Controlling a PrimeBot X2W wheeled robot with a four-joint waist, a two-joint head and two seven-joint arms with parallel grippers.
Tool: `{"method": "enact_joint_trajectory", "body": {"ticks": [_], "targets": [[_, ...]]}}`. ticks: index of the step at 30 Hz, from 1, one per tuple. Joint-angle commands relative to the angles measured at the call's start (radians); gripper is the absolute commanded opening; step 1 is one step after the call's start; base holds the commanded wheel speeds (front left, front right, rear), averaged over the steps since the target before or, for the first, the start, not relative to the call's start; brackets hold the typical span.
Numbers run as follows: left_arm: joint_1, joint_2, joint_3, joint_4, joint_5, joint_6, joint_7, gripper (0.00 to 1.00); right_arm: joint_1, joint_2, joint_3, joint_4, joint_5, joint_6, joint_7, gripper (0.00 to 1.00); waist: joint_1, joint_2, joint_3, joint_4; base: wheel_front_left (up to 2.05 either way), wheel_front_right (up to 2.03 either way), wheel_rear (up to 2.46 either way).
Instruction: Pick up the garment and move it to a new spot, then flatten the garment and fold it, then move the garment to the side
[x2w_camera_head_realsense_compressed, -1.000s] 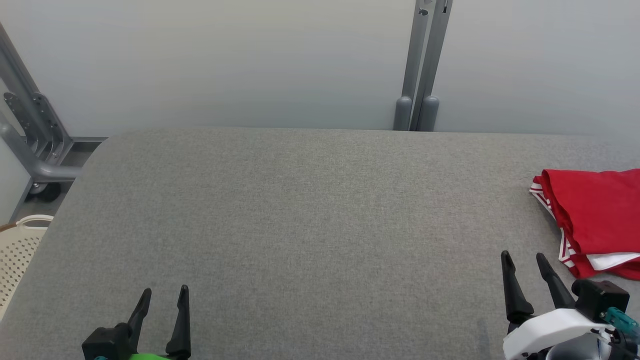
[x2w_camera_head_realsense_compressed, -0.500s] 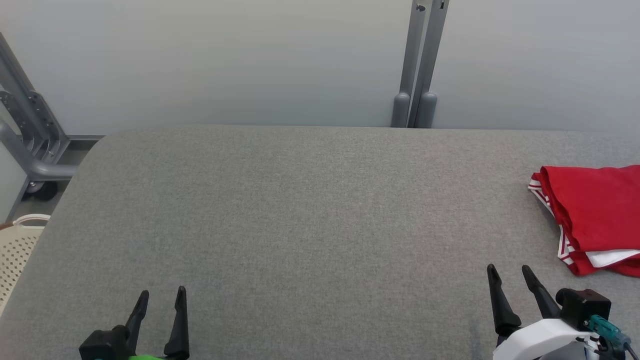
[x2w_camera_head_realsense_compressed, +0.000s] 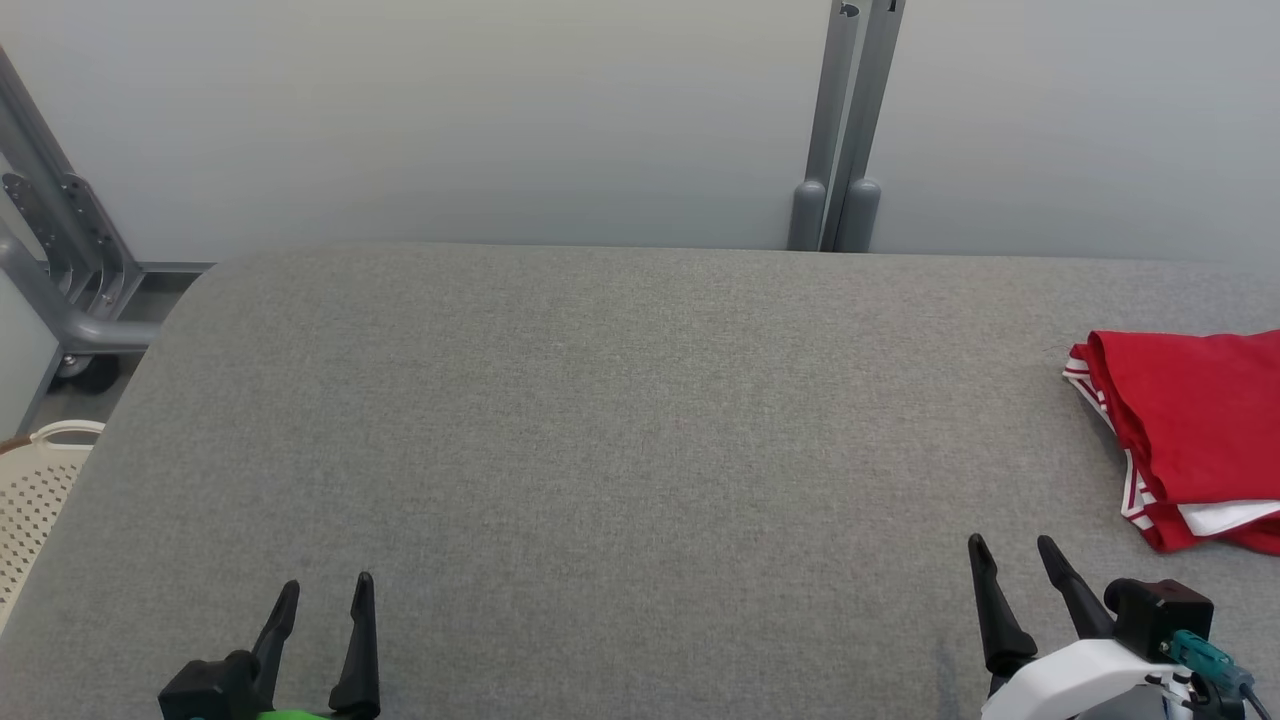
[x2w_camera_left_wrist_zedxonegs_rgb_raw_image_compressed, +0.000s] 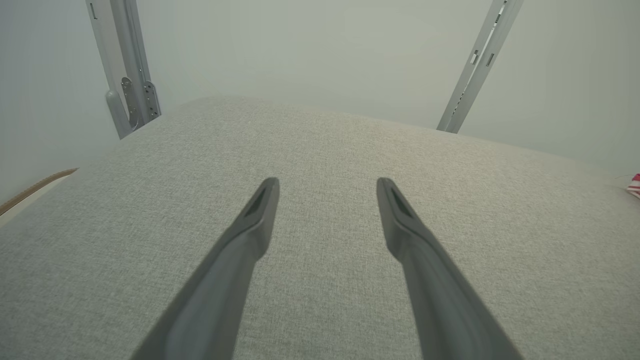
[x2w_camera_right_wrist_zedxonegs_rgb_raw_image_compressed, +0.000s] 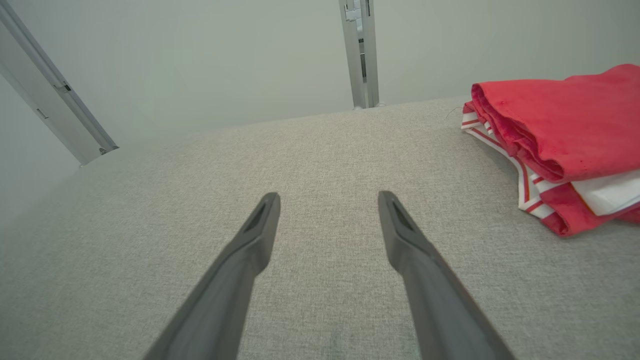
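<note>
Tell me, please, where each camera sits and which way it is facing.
Head view: on the robot's head, looking forward and down over the grey table; left gripper and right gripper show at the bottom, both open.
Left wrist view: on the left wrist, looking along its own fingers across the table towards the wall.
Right wrist view: on the right wrist, looking along its own fingers; folded red garment at right.
Shared: head and right wrist views both show the garment on the table's right side.
</note>
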Motion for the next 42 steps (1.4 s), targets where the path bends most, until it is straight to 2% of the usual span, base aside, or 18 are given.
{"method": "enact_joint_trajectory", "body": {"ticks": [1, 6, 7, 11, 22, 42], "targets": [[-0.005, -0.002, 0.002, -0.002, 0.005, -0.003, -0.005, 1.0, -0.005, -0.001, 0.001, 0.003, 0.001, 0.0, -0.001, 1.0, 0.0, 0.0, 0.0, 0.0, 0.0, 0.0, 0.0], [-0.007, -0.004, 0.002, -0.003, 0.004, -0.006, -0.005, 1.0, -0.01, -0.001, 0.003, 0.005, -0.005, 0.0, 0.001, 1.0, 0.0, 0.0, 0.001, 0.0, 0.0, 0.0, 0.0], [-0.001, -0.002, 0.002, -0.001, 0.0, -0.001, 0.0, 0.0, -0.001, 0.0, 0.002, 0.003, 0.0, 0.0, 0.0, 0.0, 0.0, 0.0, 0.001, 0.0, 0.0, 0.0, 0.0], [0.01, -0.008, -0.002, 0.033, -0.002, -0.001, 0.005, 0.0, 0.012, 0.007, 0.002, 0.038, 0.002, 0.0, 0.001, 0.0, 0.0, 0.0, 0.002, -0.001, 0.0, 0.0, 0.0], [-0.035, -0.02, 0.014, 0.029, -0.208, -0.002, 0.071, 0.0, 0.002, 0.005, -0.029, 0.015, 0.224, 0.0, 0.036, 0.0, 0.0, 0.0, 0.009, -0.013, 0.0, 0.0, 0.0], [-0.095, -0.037, 0.033, 0.02, -0.494, -0.004, 0.159, 0.0, -0.006, 0.003, -0.066, -0.022, 0.531, 0.0, 0.079, 0.0, 0.0, 0.0, 0.021, -0.033, 0.0, 0.0, 0.0]]}}
